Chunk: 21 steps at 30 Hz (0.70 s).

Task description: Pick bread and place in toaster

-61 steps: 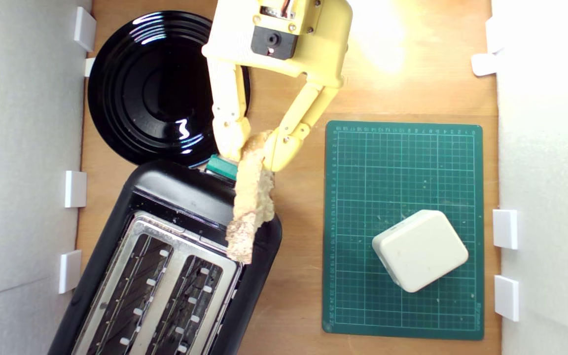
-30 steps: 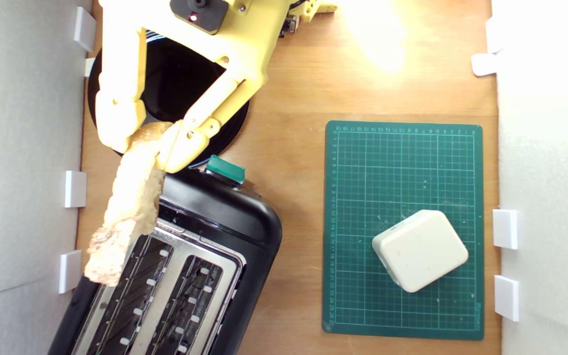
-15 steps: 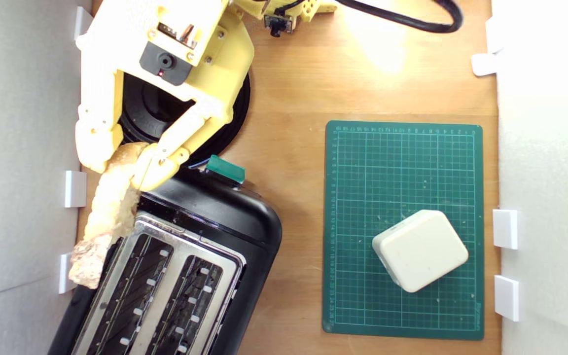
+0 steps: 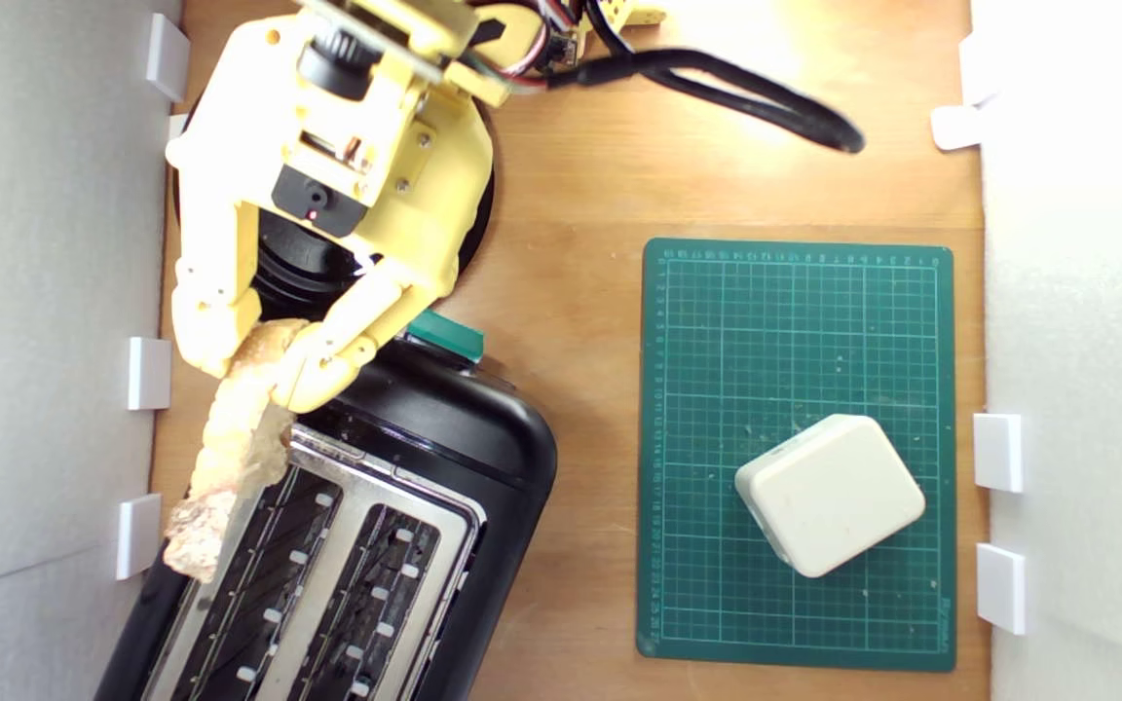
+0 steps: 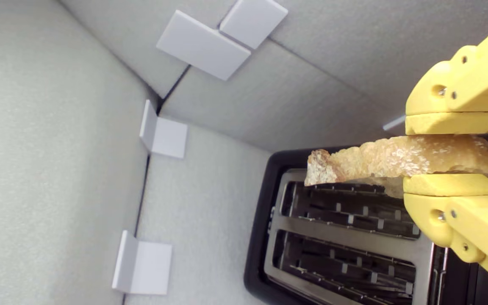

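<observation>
The jaws are closed on the bread point(image 4: 235, 443), one yellow finger pressing each flat face of the slice at its wider, crust-edged end. The gripper point(image 4: 254, 365) sits over the edge of the toaster point(image 4: 483, 458) that lies toward the exterior view's left, at the lever end.

The bread extends straight out from the jaws, past the fingertips, as a long tapering strip. Its free tip ends at the outer rim of the silver top plate point(image 4: 352, 501). In the wrist view the slice point(image 5: 396, 159) runs along the outer edge of the nearer slot point(image 5: 345, 207), above it and roughly parallel to it, its free end sloping down. Whether the tip touches the plate cannot be told.

Containers:
- Toaster: two slots, both showing only their wire guides; no bread is inside either. The farther slot point(image 4: 371, 604) lies beyond the nearer one, away from the jaws. The teal lever point(image 4: 444, 334) sits just beside the gripper's finger.
- Black plate point(image 4: 478, 209): directly behind the jaws, mostly covered by the arm body; the visible part carries nothing.

Well apart from the jaws, toward the exterior view's right, a cream-white block point(image 4: 829, 494) rests on a green cutting mat point(image 4: 795, 321). A black cable point(image 4: 746, 97) loops across the wooden table point(image 4: 571, 195) behind the arm.
</observation>
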Tool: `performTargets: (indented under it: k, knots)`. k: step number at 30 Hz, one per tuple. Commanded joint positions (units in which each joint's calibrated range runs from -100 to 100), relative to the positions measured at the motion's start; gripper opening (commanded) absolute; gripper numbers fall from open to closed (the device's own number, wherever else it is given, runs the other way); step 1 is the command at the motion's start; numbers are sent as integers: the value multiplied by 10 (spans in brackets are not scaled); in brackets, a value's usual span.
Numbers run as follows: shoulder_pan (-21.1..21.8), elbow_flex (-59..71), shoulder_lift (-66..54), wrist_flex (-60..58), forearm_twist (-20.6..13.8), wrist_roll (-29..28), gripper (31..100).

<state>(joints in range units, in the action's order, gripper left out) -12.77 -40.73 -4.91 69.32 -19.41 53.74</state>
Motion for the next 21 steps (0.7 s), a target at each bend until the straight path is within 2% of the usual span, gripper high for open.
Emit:
performTargets:
  k: [1, 11, 15, 21]
  knots:
    - [-5, -26, -2, -24, 2, -5, 517]
    - [-4, -27, 15, -28, 2, -27, 517]
    - [-4, -26, 16, -87, 3, -51, 517]
    - [-4, -25, 16, -97, 3, -51, 517]
